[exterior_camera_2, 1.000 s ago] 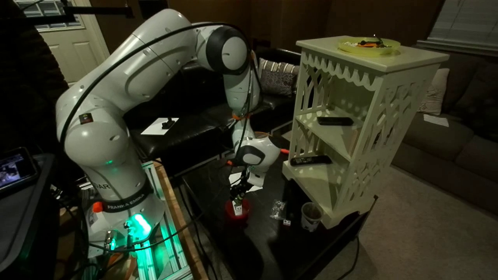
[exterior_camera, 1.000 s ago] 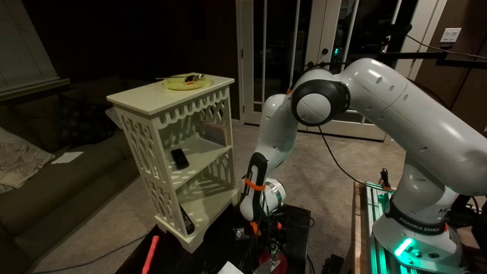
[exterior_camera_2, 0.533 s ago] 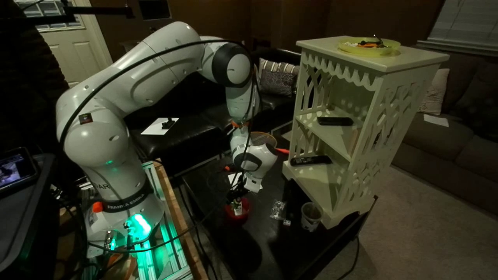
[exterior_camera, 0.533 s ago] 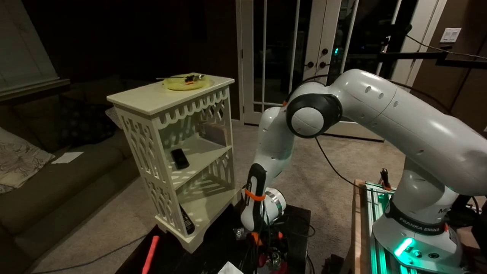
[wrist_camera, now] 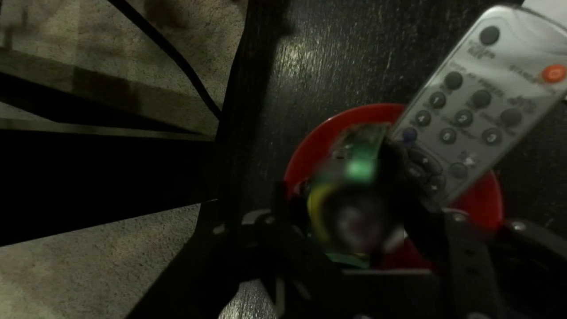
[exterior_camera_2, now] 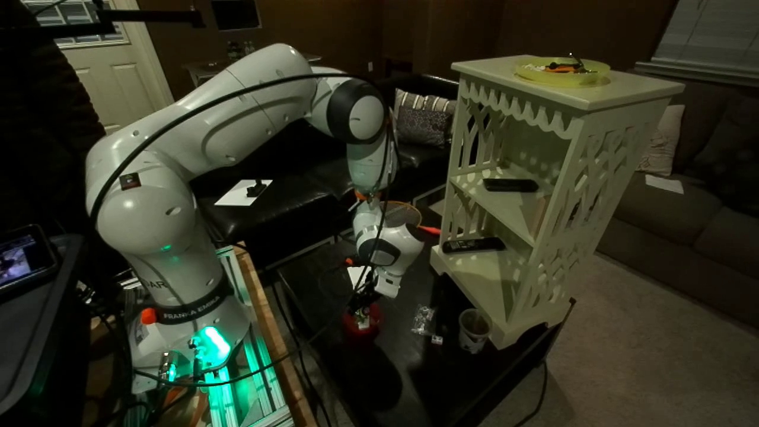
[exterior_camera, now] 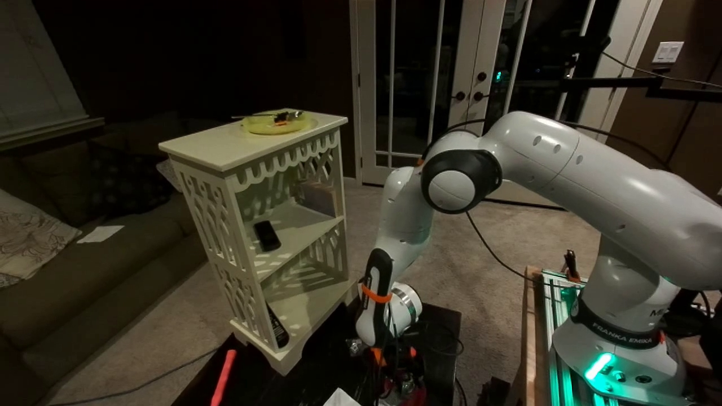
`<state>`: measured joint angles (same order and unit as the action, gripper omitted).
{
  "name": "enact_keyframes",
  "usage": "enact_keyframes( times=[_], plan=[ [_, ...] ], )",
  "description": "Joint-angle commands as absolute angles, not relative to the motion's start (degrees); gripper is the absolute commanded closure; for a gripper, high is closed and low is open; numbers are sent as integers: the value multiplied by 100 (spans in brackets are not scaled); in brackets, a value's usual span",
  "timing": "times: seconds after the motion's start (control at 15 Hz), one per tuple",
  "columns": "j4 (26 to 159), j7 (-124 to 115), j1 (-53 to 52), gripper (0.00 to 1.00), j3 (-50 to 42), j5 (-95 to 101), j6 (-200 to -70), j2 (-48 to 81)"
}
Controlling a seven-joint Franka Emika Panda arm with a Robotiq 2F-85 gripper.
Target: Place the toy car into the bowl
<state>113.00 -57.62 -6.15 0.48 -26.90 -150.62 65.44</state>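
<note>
Arm (exterior_camera_2: 255, 112) sits lower than a second ago in both exterior views. Claw (wrist_camera: 350, 190) is opening around the toy car (wrist_camera: 354, 221), jaws a little wider than before; grip blurred. Both over the red bowl (wrist_camera: 372, 113), height above the bottom unclear. Likely lowering: bring it inside the rim, clear of the slanting remote (wrist_camera: 465, 115), finish opening gently, lift straight. Dark table (wrist_camera: 328, 66), streaky shine; pale cabinet (exterior_camera_2: 640, 88) on it, cup (exterior_camera_2: 474, 332) just beside. Beyond, dim: carpet (exterior_camera_2: 664, 356), dark couch (exterior_camera_2: 299, 190).
</note>
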Motion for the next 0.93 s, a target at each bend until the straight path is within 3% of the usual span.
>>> enact_keyframes(
  times=[0.0, 0.73, 0.87],
  plan=[
    [11325, -5826, -662, 3, -35, -2603, -15057, 6457],
    [12775, -4586, 10, 0, 159, -2813, -16030, 4761],
    [12299, -4872, -185, 0, -19, -2704, -15750, 5159]
  ],
)
